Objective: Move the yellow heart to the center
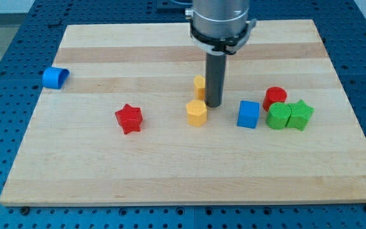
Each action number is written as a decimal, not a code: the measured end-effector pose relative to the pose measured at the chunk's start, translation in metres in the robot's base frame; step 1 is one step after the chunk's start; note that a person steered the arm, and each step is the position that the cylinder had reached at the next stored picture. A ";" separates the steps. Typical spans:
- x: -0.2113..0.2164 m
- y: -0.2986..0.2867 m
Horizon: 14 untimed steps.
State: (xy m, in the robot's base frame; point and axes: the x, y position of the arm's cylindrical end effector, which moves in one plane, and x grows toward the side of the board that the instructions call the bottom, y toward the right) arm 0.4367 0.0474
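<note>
At the far left of the frame, right at the edge of the wooden desk [170, 172], lies a blue block [55, 77], rounded on one side; its exact shape is hard to tell. It sits well apart from everything else. Lower and further toward the middle is a red star [129, 118], alone on bare wood.

Near the centre of the frame there are two yellow blocks. The lower one [196, 112] looks like a faceted, roughly hexagonal piece and stands fully in view. The upper yellow block [199, 86] is partly hidden behind the dark rod, so its outline cannot be made out for sure; it may be the yellow heart. It sits just above the other yellow piece, slightly apart from it.

My tip [213, 105] comes down just right of the two yellow blocks, next to the upper one and close beside the upper right corner of the lower one; whether it touches either cannot be told. The end effector is a plain rod with nothing to open or close, and it holds nothing.

Right of the tip stands a blue cube [248, 114]. Further right a red cylinder [275, 97] sits behind two green blocks, one rounded [277, 117] and one star-like [300, 115], which touch each other.
</note>
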 end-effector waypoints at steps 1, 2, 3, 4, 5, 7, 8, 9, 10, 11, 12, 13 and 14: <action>-0.001 0.006; -0.018 -0.034; -0.045 -0.051; -0.101 -0.064; -0.143 -0.088; -0.165 -0.048; -0.165 -0.080; -0.130 -0.111; -0.125 -0.167; -0.124 -0.181; -0.151 -0.204; -0.196 -0.195; -0.194 -0.132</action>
State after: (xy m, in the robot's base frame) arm 0.2425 -0.0846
